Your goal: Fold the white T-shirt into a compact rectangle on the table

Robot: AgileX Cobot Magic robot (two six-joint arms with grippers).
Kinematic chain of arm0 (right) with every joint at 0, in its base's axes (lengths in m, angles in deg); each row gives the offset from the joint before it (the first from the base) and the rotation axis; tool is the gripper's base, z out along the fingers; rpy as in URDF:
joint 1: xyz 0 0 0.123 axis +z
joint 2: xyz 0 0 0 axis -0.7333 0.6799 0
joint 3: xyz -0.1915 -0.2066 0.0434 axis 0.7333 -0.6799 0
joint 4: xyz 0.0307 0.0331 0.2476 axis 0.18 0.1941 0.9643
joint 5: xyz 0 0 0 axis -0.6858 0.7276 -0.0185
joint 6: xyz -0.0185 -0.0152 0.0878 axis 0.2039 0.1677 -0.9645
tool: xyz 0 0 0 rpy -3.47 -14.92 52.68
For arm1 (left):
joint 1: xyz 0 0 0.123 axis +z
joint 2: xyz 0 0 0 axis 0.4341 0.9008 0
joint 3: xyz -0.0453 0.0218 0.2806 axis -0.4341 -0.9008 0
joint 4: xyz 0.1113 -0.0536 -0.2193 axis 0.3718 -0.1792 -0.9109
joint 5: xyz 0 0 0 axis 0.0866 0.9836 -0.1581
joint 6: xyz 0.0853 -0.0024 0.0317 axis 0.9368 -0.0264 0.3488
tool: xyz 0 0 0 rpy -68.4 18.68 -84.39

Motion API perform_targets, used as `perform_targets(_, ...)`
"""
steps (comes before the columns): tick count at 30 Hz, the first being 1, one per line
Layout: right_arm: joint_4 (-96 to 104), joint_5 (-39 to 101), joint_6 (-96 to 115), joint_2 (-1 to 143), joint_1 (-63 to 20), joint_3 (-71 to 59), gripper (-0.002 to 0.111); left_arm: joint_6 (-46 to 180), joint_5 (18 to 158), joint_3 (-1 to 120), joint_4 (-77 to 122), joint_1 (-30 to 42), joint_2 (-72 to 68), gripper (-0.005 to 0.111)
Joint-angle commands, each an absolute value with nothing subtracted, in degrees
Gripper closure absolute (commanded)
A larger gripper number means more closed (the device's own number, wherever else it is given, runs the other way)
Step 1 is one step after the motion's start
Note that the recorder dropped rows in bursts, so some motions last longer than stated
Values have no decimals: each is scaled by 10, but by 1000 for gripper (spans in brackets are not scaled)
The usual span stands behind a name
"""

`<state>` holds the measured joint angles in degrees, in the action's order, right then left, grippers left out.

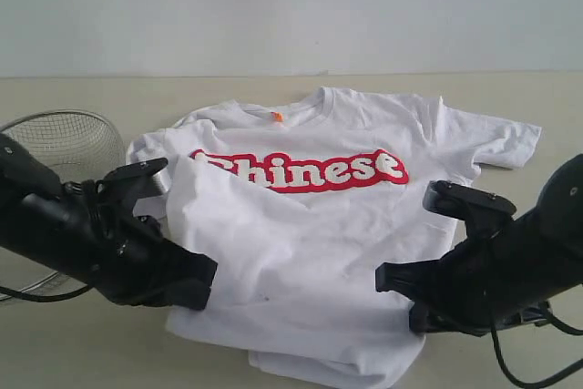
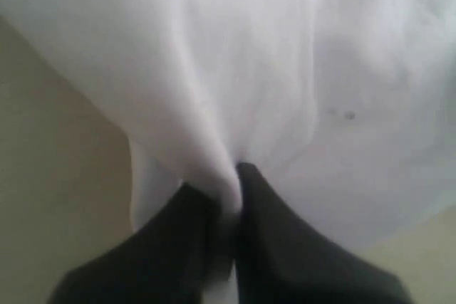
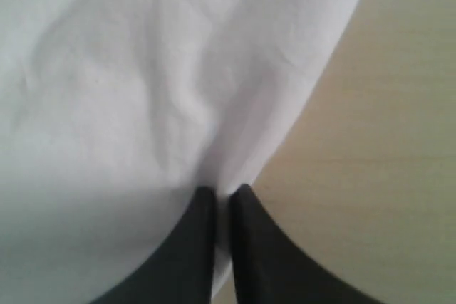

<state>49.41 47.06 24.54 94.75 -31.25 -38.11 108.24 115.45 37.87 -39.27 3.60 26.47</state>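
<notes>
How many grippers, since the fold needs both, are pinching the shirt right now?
2. The left gripper pinches the edge of the white T-shirt on the exterior view's left; the right gripper pinches its edge on the right.

basket beside left arm; far table open

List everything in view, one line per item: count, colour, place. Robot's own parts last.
white T-shirt: one, white with red "Chinese" print and an orange neck tag, lying print-up mid-table, a fold of cloth over the first letter.
table: one, pale beige, under everything.
wire-mesh basket: one, silver metal, on the table at the far left of the exterior view, partly behind the left arm.
wall: one, pale grey-white, behind the table.
left gripper: one, black, shut on the shirt's left edge.
right gripper: one, black, shut on the shirt's right edge.
</notes>
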Motion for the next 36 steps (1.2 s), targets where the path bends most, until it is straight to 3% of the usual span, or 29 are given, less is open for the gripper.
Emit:
perform_targets(1,482,464,270,948,-313,-385,108,1095,1177,389,-396,32,266,102)
perform_targets(7,443,482,270,922,-318,-385,108,1095,1243,414,-391,32,266,102)
perform_targets(13,422,518,267,898,-379,-385,108,1084,1245,417,-376,32,253,102)
perform_targets(23,436,584,279,866,-415,-373,106,1040,1273,438,-380,32,143,102)
perform_targets(25,440,564,267,866,-415,-381,92,1036,1282,445,-380,32,140,102)
perform_targets(28,442,563,239,866,-415,-380,48,1036,1287,445,-381,32,140,102)
perform_targets(29,444,560,239,867,-415,-380,42,1036,1287,445,-381,32,140,102)
perform_targets(34,516,539,263,911,-414,-380,71,1036,1287,446,-396,32,140,102)
perform_targets(36,569,539,326,929,-414,-380,68,1036,1286,446,-396,32,140,102)
